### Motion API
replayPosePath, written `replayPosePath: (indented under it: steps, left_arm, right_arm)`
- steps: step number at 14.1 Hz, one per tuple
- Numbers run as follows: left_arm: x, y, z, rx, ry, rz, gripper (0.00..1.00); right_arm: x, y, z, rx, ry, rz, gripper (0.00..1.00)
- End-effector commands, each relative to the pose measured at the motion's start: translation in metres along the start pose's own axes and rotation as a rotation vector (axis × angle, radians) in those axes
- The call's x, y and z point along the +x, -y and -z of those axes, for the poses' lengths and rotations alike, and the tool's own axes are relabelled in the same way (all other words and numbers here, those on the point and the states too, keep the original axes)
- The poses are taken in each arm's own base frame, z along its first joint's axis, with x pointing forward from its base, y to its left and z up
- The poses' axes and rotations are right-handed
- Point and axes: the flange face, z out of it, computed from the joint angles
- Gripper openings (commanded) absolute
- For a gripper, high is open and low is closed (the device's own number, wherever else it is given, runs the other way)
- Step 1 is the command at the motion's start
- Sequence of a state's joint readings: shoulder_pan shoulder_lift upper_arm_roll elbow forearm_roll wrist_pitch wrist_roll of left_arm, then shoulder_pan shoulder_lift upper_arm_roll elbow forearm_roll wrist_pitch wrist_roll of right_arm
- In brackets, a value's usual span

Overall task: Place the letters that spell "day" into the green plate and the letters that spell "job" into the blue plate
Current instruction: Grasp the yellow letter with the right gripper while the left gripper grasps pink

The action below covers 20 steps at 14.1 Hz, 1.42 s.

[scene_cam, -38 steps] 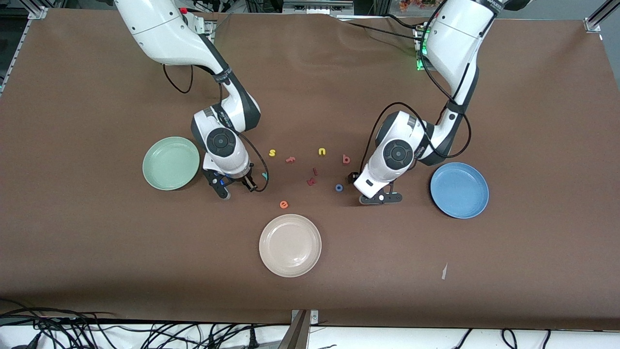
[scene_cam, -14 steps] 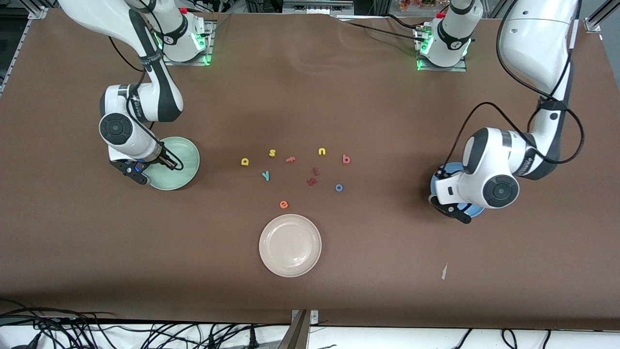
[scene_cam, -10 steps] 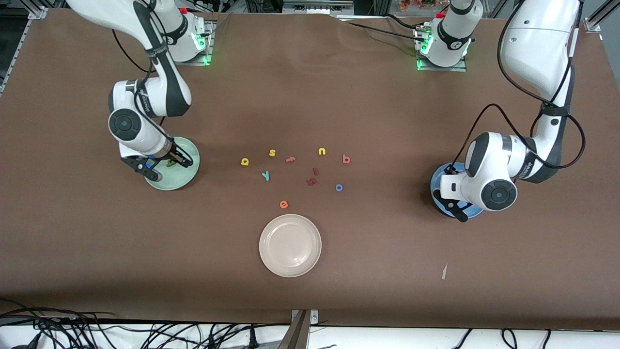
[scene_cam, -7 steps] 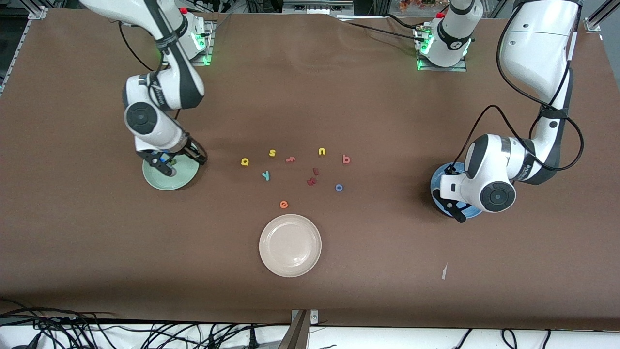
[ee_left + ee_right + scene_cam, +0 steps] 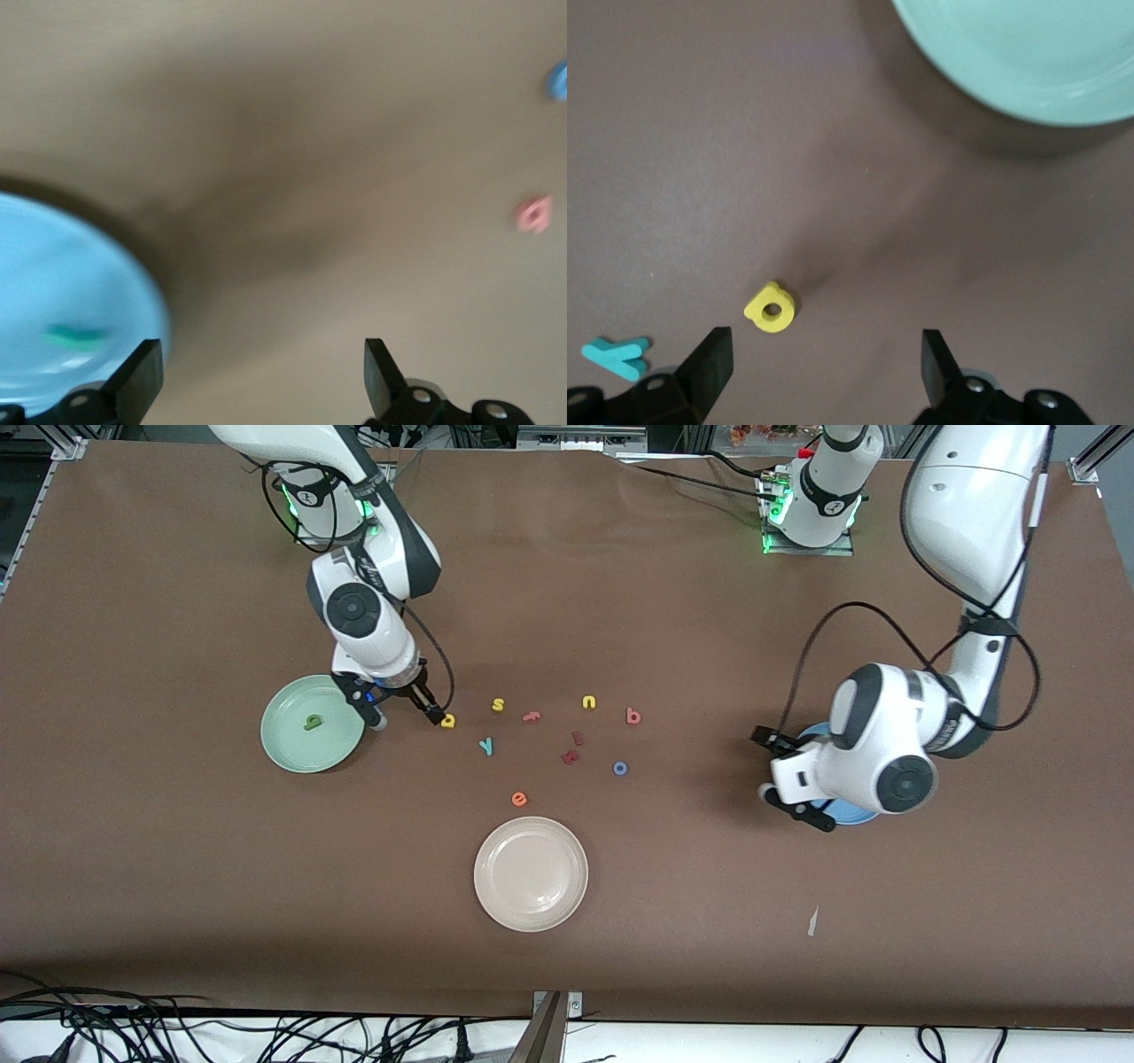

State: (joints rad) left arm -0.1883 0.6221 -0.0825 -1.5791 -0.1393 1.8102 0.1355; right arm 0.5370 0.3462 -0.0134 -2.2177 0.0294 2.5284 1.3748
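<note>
My right gripper [image 5: 406, 717] hangs open between the green plate [image 5: 288, 748] and the yellow rounded letter [image 5: 448, 721], nothing between its fingers. An olive-green letter [image 5: 313, 723] lies in that plate. In the right wrist view the yellow letter [image 5: 771, 307] sits just off one finger of the right gripper [image 5: 824, 367], with the teal y [image 5: 617, 356] beside it. My left gripper [image 5: 784, 779] is open at the blue plate's [image 5: 852, 816] edge toward the letters. In the left wrist view a teal letter [image 5: 75, 335] lies in the blue plate [image 5: 62, 266]. The coral b [image 5: 633, 716] and blue o [image 5: 620, 768] lie on the table.
A yellow s [image 5: 498, 705], coral f [image 5: 532, 716], yellow u [image 5: 589, 702], two dark red letters [image 5: 570, 757] and an orange e [image 5: 519, 799] are scattered mid-table. A cream plate [image 5: 530, 873] sits nearer the front camera.
The right gripper left the olive-green letter in the green plate and moved over to the yellow letter. The left gripper opened over the blue plate and shifted off its edge toward the letters.
</note>
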Motion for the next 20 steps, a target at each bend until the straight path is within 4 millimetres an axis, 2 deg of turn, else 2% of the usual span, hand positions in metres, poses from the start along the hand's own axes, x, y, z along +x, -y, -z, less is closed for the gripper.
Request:
replayPosePath:
  steps: [1, 3, 8, 12, 14, 17, 20]
  left_arm:
    - [0.001, -0.058, -0.006, -0.02, -0.041, 0.123, 1.0]
    - [-0.005, -0.084, -0.018, -0.028, -0.089, 0.166, 1.0]
    - [-0.023, -0.161, -0.066, -0.023, -0.237, 0.31, 1.0]
    - [-0.018, -0.199, -0.105, 0.006, -0.295, 0.412, 0.99]
    - [-0.018, -0.202, -0.113, 0.039, -0.301, 0.423, 0.89]
    - [-0.013, -0.205, -0.131, 0.054, -0.291, 0.412, 0.84]
    - [-0.013, -0.21, -0.141, 0.057, -0.287, 0.414, 0.63]
  right_arm:
    - [-0.009, 0.004, -0.023, 0.003, 0.0, -0.011, 0.86]
    - [-0.01, 0.008, -0.029, 0.006, -0.001, -0.01, 0.81]
    - [-0.012, 0.031, -0.025, 0.042, -0.007, -0.026, 0.79]
    - [-0.015, 0.031, -0.04, 0.04, -0.011, -0.018, 0.77]
    - [-0.014, 0.03, -0.042, 0.037, -0.013, -0.016, 0.74]
    - [-0.012, 0.029, -0.043, 0.035, -0.015, -0.019, 0.69]
    - [-0.01, 0.028, -0.044, 0.032, -0.016, -0.022, 0.6]
